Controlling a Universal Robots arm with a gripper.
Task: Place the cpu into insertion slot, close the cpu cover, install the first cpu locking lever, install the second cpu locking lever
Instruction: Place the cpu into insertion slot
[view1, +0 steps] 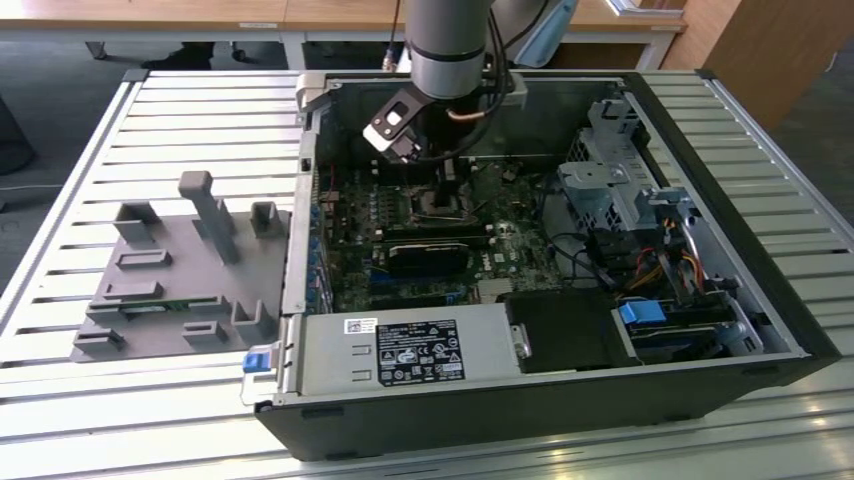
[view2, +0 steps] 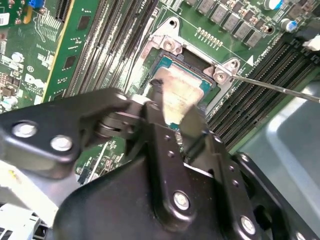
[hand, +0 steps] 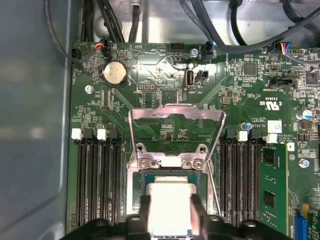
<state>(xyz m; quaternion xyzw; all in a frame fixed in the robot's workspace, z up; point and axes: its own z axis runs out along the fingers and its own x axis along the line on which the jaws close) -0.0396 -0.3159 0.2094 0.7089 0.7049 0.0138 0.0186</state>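
COUNTER-TOP ASSEMBLY: On the slatted counter (view1: 80, 420), a grey fixture (view1: 180, 265) sits at the exterior view's left. Just beside it we see the open computer case (view1: 534, 400), where the arm reaches down with its hand (view1: 447, 185) over the motherboard (view1: 400, 250). In the first wrist view, the fingers (hand: 198, 217) sit narrowly set against two opposite edges of the cpu (hand: 170, 200), which rests within the rim of the insertion slot (hand: 145, 178). The cpu cover (hand: 175, 111) stands swung open off the slot. Coloured cables (view1: 661, 265) crowd the case at the exterior view's right.

Open cpu cover (hand: 176, 111) beside insertion slot (hand: 133, 196)
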